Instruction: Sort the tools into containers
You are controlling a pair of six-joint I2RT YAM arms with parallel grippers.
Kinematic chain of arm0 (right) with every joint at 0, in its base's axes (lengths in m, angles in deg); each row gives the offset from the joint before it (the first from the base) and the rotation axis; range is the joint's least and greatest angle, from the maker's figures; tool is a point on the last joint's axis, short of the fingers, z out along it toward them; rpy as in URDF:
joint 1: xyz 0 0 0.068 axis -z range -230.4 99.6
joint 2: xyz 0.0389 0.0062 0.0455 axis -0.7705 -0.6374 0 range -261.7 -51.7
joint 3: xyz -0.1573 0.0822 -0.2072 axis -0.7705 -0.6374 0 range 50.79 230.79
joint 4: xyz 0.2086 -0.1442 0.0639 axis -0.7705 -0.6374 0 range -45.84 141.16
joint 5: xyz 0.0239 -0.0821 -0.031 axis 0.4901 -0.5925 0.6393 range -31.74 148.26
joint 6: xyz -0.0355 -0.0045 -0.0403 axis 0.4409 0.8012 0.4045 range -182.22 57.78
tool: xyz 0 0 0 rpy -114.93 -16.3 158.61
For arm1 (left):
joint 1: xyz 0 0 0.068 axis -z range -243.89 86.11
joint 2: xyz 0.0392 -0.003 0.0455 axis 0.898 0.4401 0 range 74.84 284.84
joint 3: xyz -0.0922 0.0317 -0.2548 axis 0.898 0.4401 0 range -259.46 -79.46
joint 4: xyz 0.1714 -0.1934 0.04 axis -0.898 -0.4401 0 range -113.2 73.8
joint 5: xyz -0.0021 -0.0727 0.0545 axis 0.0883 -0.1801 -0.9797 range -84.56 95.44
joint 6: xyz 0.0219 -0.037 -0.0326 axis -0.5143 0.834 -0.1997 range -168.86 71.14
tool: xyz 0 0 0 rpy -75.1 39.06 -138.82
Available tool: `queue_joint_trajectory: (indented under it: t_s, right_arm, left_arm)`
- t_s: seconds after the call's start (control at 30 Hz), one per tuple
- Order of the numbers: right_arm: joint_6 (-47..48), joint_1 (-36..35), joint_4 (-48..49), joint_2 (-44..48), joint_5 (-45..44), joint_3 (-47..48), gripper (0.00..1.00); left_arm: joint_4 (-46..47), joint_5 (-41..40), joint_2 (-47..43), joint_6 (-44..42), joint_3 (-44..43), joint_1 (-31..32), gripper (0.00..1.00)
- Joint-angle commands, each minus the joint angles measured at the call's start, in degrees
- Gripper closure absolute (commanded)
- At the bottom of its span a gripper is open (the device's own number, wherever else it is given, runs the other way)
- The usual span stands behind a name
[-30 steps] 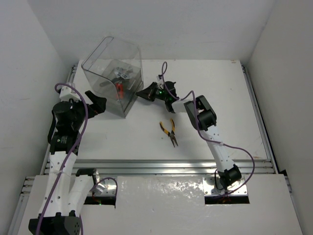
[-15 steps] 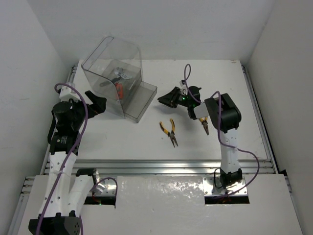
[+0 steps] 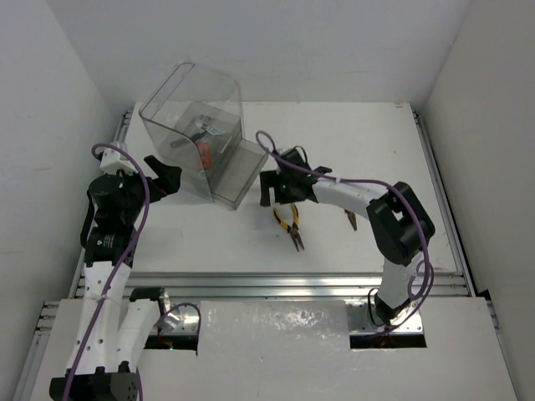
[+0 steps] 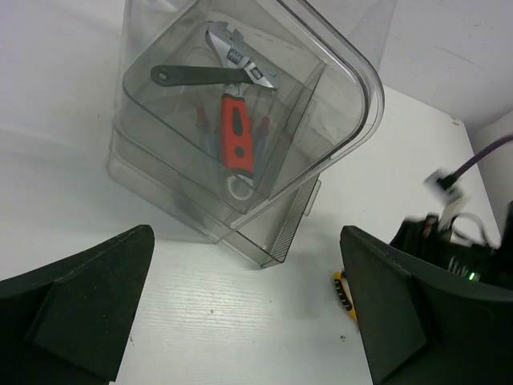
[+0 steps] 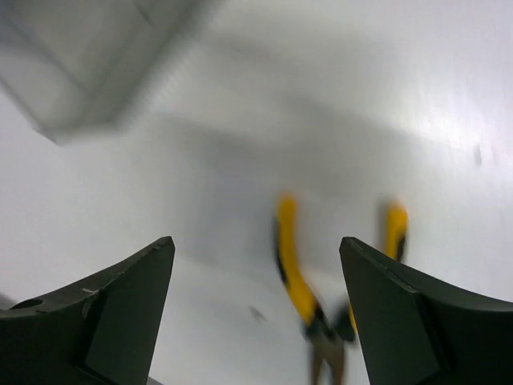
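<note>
The clear smoky container [image 3: 191, 125] stands at the back left, one tray [image 3: 244, 170] slid out at its base. Inside lie a red-handled adjustable wrench [image 4: 238, 132], a black-handled wrench [image 4: 200, 74] and screwdrivers [image 4: 206, 128] beneath. Yellow-handled pliers [image 3: 289, 222] lie on the table, blurred in the right wrist view [image 5: 298, 277]. My right gripper [image 3: 278, 192] [image 5: 255, 245] hangs open just above their handles, holding nothing. A second pair of pliers [image 3: 350, 220] peeks from behind the right forearm. My left gripper [image 3: 164, 179] [image 4: 244, 241] is open and empty, left of the container.
White walls enclose the table on three sides. A metal rail [image 3: 292, 284] runs along the near edge. The right arm [image 3: 359, 194] stretches across the middle of the table, its purple cable looping above it.
My right gripper drew the tray out of the container, let go and opened wide, then swung left and towards the near edge to hover over the pliers. The left arm has stayed put.
</note>
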Motion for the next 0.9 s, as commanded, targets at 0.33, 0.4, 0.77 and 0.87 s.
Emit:
queue_joint_trajectory:
  t_s: [0.33, 0.4, 0.77, 0.87]
  right_arm:
    - [7.6, -3.9, -19.0, 6.2, -11.7, -11.5, 0.23]
    - [7.8, -3.9, -18.7, 4.7, -10.3, -11.3, 0.27]
    - [12.5, -6.8, -15.8, -2.6, -8.8, -9.3, 0.57]
    - [11.7, -7.0, -16.6, -2.7, -9.2, -9.5, 0.89]
  left_arm:
    - [2.1, 0.4, -1.0, -0.8, -1.9, -0.2, 0.00]
    - [2.0, 0.3, -1.2, -0.9, -1.9, -0.2, 0.00]
    - [2.1, 0.7, -1.0, -0.9, -1.9, -0.2, 0.00]
    - [2.2, 0.7, -0.9, -0.9, -1.9, -0.2, 0.00]
